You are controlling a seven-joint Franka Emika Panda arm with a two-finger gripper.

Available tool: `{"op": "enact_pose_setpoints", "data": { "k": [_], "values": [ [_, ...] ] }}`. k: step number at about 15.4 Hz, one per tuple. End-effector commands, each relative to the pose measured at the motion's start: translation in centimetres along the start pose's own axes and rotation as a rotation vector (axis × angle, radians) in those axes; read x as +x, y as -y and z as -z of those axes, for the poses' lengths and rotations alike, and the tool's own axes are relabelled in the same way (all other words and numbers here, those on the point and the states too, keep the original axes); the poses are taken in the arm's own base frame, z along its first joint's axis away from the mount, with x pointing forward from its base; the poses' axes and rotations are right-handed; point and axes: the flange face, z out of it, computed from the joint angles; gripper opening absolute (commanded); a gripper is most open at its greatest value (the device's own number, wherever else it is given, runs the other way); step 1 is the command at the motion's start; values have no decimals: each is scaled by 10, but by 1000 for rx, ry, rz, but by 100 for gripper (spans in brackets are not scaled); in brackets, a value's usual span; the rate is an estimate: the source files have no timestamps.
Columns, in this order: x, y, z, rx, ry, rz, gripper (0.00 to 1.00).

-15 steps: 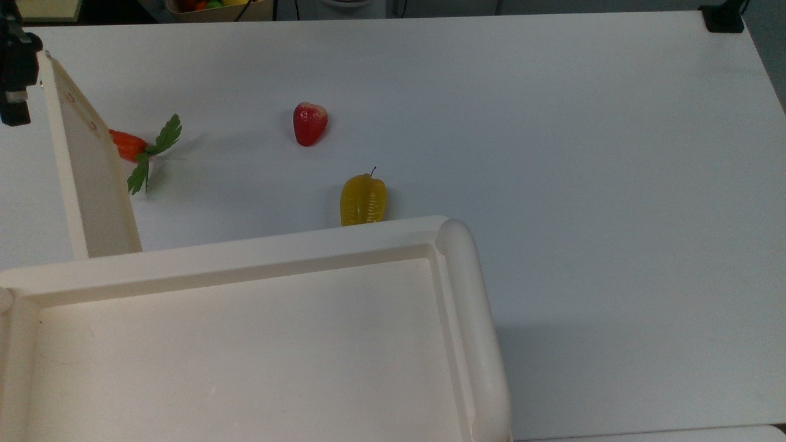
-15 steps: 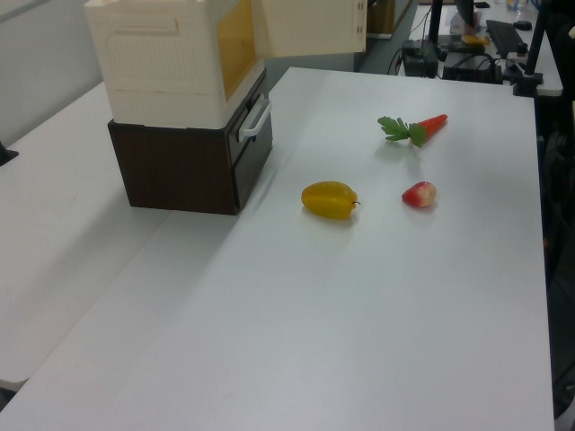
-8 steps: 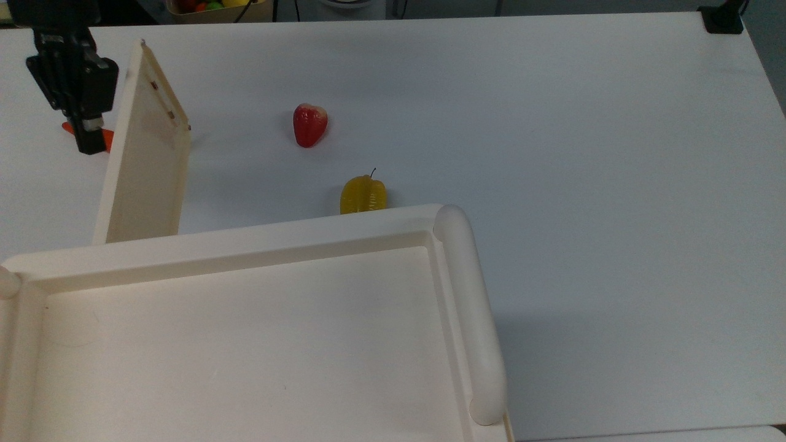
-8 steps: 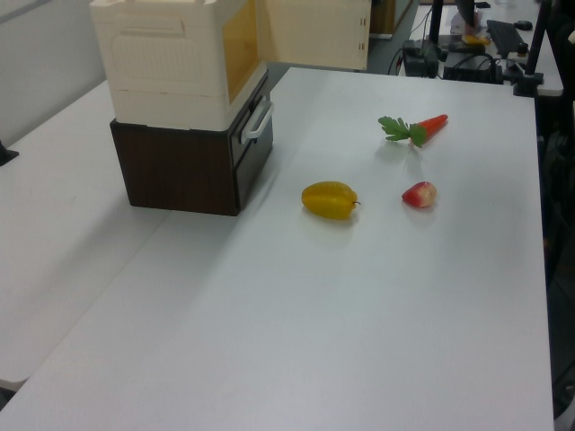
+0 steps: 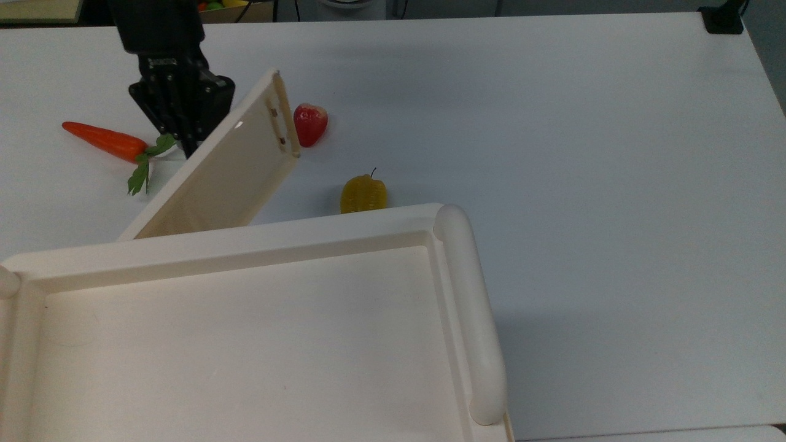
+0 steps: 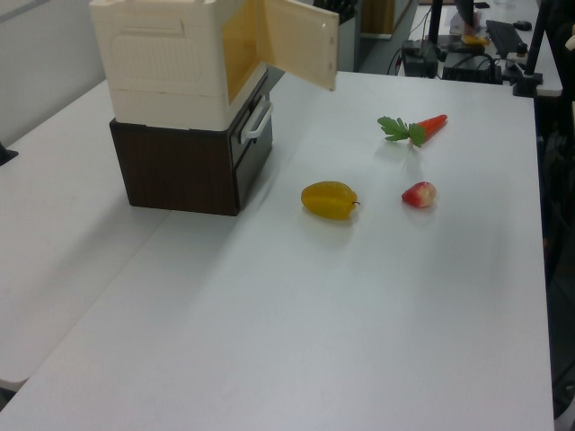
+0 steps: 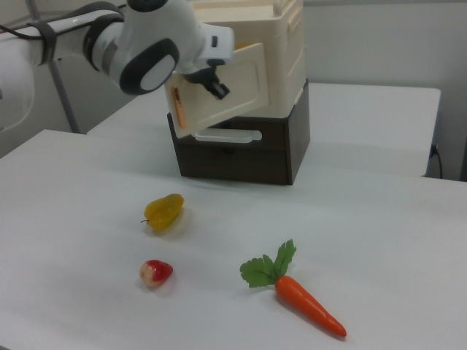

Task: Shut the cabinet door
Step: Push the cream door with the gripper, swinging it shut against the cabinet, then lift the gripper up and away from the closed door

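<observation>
The cabinet (image 5: pixel 245 344) is a large cream-white box with a recessed top, standing on a dark brown drawer base (image 7: pixel 241 153). Its door (image 5: pixel 227 178) is a thin cream panel with a glossy beige inner face. It stands about half open, angled out from the hinge at the top view's left. The black gripper (image 5: pixel 187 144) rests against the door's outer face around its middle, fingers together with nothing held. The right view has the gripper (image 7: pixel 217 89) on the white arm (image 7: pixel 149 51), pressing on the door (image 7: pixel 233 91). The left view also shows the door (image 6: pixel 301 40) and the cabinet (image 6: pixel 171 54).
On the white table (image 5: pixel 552 153) lie a toy carrot (image 5: pixel 101 140) just left of the gripper in the top view, a red fruit (image 5: pixel 310 123) beside the door's free edge, and a yellow starfruit (image 5: pixel 363 193) by the cabinet's front. A black clamp (image 5: pixel 724 18) sits at the far corner.
The door has swung from wide open to about half open. The gripper has moved to the top view's right, staying against the door's outer face. The carrot has come out from behind the door.
</observation>
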Motion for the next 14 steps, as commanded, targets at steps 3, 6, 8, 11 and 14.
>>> {"op": "enact_pose_setpoints", "data": {
  "k": [3, 6, 8, 11, 14],
  "values": [
    [-34, 61, -22, 22, 33, 29, 11],
    [-42, 92, -31, 53, -10, 69, 11],
    [-48, 104, -51, 63, -79, 88, 11],
    [-62, 121, -82, 80, -223, 136, 11],
    [-65, 119, -98, 81, -292, 146, 11]
  ]
}}
